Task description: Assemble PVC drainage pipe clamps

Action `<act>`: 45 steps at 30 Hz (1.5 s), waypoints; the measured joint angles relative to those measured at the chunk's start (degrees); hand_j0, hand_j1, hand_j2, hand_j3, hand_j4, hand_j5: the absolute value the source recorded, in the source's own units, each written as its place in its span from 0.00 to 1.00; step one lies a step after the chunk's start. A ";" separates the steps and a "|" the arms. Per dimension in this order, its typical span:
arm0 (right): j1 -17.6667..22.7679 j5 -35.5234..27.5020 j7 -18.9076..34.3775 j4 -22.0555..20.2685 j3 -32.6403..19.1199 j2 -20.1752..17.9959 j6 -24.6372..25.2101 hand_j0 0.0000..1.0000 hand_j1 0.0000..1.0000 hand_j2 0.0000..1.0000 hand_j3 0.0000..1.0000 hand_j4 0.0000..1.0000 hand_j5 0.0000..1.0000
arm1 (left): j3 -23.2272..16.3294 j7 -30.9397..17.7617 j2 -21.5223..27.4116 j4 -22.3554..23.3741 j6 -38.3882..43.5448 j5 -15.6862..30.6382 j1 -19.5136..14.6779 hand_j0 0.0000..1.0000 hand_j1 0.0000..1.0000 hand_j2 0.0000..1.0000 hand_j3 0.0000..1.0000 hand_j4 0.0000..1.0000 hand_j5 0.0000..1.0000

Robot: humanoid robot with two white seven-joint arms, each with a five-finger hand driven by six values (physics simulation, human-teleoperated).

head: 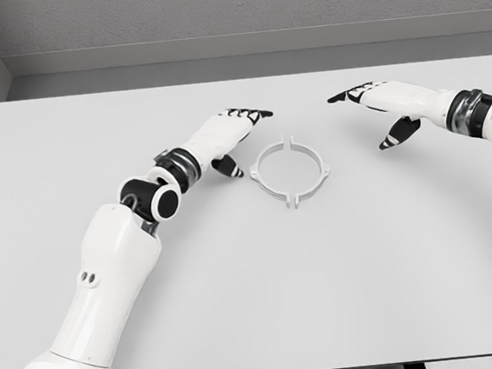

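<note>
Pipe clamp ring [289,173] lies flat on the white table [240,307], just right of the left hand [228,134], not touching it. Left hand: fingers extended, holding nothing. Right hand [387,105] sits off the ring's upper right, well apart, fingers spread, thumb down, holding nothing. Bare table between ring and near edge; far edge lies beyond both hands.

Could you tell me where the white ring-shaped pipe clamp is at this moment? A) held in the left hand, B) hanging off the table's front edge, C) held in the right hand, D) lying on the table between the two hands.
D: the pipe clamp lies flat on the table, apart from the open left hand and the open right hand.
</note>
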 measured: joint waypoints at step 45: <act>4.30 -0.01 0.01 -2.51 0.04 -1.43 -0.62 1.00 1.00 1.00 1.00 1.00 1.00 | 0.60 -0.06 0.00 -7.35 -0.45 0.18 1.41 1.00 1.00 1.00 1.00 1.00 1.00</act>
